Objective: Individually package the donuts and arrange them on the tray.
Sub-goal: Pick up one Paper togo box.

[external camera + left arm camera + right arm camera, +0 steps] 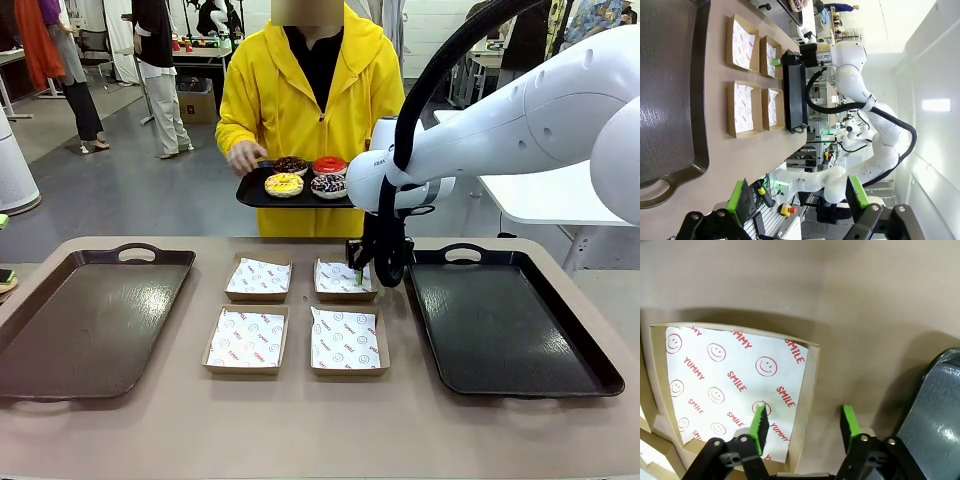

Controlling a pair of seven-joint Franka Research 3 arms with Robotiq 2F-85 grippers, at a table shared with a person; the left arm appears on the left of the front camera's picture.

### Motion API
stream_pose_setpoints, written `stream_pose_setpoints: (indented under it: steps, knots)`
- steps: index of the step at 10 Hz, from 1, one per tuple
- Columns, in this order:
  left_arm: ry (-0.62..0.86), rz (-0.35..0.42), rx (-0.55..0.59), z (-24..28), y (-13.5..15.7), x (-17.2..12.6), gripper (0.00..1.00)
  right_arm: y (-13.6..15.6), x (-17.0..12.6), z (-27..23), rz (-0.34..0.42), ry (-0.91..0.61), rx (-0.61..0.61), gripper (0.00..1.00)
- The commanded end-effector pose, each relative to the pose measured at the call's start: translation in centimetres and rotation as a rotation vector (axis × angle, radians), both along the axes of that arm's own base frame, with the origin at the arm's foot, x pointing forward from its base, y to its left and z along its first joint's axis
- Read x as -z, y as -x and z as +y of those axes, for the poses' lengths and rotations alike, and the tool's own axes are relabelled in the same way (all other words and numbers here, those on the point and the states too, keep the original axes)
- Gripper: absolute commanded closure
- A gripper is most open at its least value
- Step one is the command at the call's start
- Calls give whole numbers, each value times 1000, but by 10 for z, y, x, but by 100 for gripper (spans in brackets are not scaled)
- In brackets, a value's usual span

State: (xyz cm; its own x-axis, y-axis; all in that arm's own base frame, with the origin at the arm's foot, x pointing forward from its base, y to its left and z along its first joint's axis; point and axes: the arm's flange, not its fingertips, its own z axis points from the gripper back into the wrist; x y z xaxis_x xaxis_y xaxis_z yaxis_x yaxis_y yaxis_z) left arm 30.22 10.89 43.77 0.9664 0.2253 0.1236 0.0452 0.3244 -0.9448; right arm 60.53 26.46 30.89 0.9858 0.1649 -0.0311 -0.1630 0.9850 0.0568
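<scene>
On my front feed the donuts (305, 175) sit together on a small black tray (250, 198) that a person in a yellow hoodie holds at the far side of the table (300, 430), one hand (243, 157) on its rim. There are four: a yellow one (284, 184) and a dark sprinkled one (328, 185) nearer me, a chocolate one (291, 164) and a red one (329, 165) behind.

On the table four cardboard boxes lined with printed paper lie in two rows between a big dark tray on the left (90, 320) and another on the right (510, 320).

My right arm reaches down to the far right box (335, 282). The right fingers (357, 275) are spread and straddle that box's side wall (807, 405): in the wrist feed one pad (759, 425) hangs over the paper (725, 370) inside, the other (847, 422) over bare table between the box and the right tray (935, 405). I see neither pad touching the wall, and nothing is pinched.

The left fingers (736, 197) are spread wide with nothing between them, off the left edge of the table beside the left tray (670, 100).
</scene>
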Motion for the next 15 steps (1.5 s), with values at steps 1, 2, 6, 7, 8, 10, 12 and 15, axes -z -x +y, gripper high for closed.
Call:
stream_pose_setpoints:
  steps: [1,2,6,7,8,10,12,15]
  knots:
    - [13,-8,-2,1,0,-1,0,-5,-4,3,-27,17,-16,65]
    - [13,-8,-2,1,0,-1,0,-5,-4,3,-28,20,-19,100]
    - [13,-8,-2,1,0,-1,0,-5,-4,2,-20,26,-12,100]
    - [13,-8,-2,1,0,-1,0,-4,-7,2,-22,26,-8,100]
    - [13,-8,-2,1,0,-1,0,-3,-9,2,-24,25,6,100]
    - [13,-8,-2,1,0,-1,0,4,-24,5,-15,20,121,100]
    - [13,-8,-2,1,0,-1,0,20,-68,14,17,36,232,100]
    - [13,-8,-2,1,0,-1,0,23,-134,14,58,27,334,100]
